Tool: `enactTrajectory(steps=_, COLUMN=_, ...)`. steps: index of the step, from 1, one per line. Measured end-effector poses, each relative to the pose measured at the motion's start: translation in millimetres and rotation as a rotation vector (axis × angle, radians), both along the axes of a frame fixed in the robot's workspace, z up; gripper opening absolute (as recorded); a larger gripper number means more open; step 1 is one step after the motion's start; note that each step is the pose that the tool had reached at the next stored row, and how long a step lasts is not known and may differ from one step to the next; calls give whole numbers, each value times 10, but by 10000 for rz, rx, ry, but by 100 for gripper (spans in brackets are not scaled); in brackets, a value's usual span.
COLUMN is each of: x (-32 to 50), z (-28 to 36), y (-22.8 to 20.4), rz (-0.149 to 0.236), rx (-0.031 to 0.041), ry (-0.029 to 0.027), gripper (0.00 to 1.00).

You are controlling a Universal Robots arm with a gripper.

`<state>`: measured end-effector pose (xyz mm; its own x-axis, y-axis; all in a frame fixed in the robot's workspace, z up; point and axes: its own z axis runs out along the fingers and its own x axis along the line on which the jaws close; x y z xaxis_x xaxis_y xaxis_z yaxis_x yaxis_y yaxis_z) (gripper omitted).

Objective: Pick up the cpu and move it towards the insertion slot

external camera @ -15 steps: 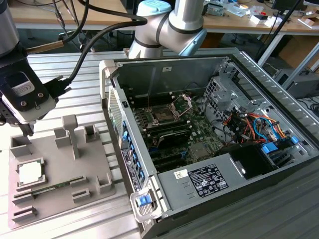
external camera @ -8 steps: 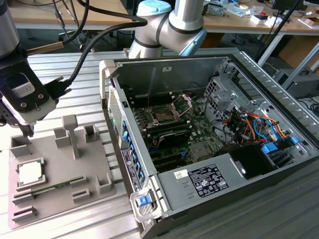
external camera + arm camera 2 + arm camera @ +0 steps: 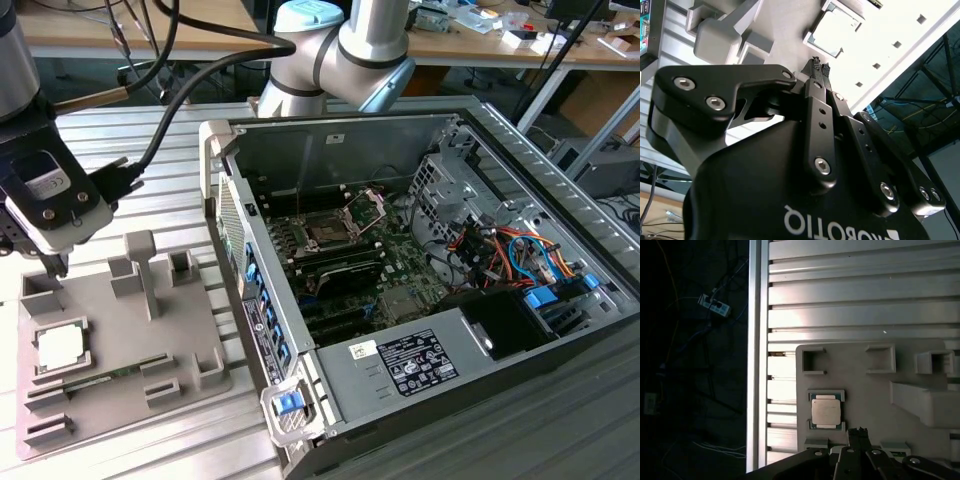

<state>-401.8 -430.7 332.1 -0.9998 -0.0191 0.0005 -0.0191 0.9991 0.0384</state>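
The cpu (image 3: 60,345) is a small pale silvery square lying flat in a square recess of the grey tray (image 3: 190,330), at the exterior view's left. My gripper (image 3: 55,268) hangs just above the tray's far corner, a short way beyond the cpu and not touching it. In both wrist views its black fingers are shut together with nothing between them (image 3: 819,65) (image 3: 858,432). There the cpu (image 3: 832,32) (image 3: 826,411) sits beside the fingertips. The insertion slot (image 3: 325,232) is a dark socket with a raised silver bracket on the green board inside the open computer case.
The tray carries upright grey blocks (image 3: 140,265) and a memory stick (image 3: 95,378). The case's metal wall (image 3: 235,250) rises between tray and socket. The slatted aluminium table (image 3: 865,300) ends at an edge (image 3: 754,340) near the tray. Thick black cables (image 3: 180,90) trail from the arm.
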Motion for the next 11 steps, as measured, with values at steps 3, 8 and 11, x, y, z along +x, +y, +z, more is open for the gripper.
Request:
enactTrajectory(steps=3, x=0, z=-6, y=-9, rz=0, rx=1, ry=-1, gripper=11)
enactTrajectory(steps=8, x=0, z=-10, y=-18, rz=-1, rx=0, ry=0, gripper=11)
enactTrajectory(steps=11, x=0, z=-18, y=-32, rz=0, rx=0, ry=0, gripper=11)
